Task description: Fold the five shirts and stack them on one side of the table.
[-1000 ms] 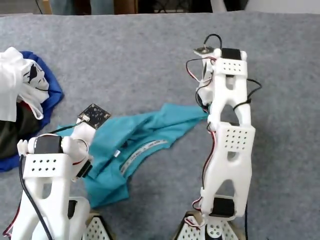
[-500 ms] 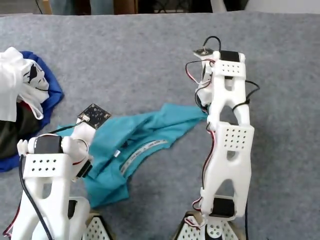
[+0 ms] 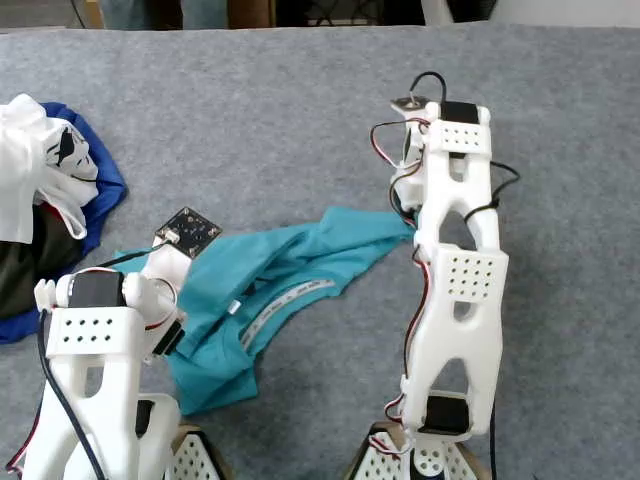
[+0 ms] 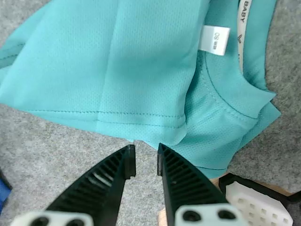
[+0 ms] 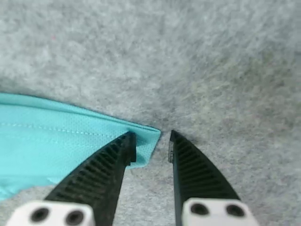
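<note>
teal shirt [image 3: 300, 262]: crumpled, tabletop between the arms | left gripper [image 4: 146, 155]: slightly apart at hem | right gripper [image 5: 152, 141]: apart astride corner

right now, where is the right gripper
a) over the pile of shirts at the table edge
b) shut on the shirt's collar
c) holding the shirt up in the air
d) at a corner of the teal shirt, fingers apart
d: the right wrist view shows the right gripper with its fingers apart at a corner of the teal shirt, which lies on the grey table.
</note>
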Motion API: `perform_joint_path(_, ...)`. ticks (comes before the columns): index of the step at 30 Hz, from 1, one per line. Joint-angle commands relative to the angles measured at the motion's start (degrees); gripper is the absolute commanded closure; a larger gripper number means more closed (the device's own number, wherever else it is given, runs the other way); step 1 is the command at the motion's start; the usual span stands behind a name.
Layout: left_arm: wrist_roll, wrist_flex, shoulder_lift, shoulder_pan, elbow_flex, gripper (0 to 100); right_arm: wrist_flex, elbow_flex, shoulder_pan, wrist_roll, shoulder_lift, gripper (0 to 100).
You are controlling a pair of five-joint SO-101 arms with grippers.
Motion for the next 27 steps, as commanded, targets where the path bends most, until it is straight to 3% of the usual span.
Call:
perform_joint_path(1,0.0,0.0,-0.6,-0.1,-0.7,89,0.4,-1.1,-1.3,-2.1,-0.2,86.1)
perform_joint_path(27,0.0,0.0,-0.6,0.0,-0.4,89,0.2,-2.3,-3.3,-6.3,5.1,86.5)
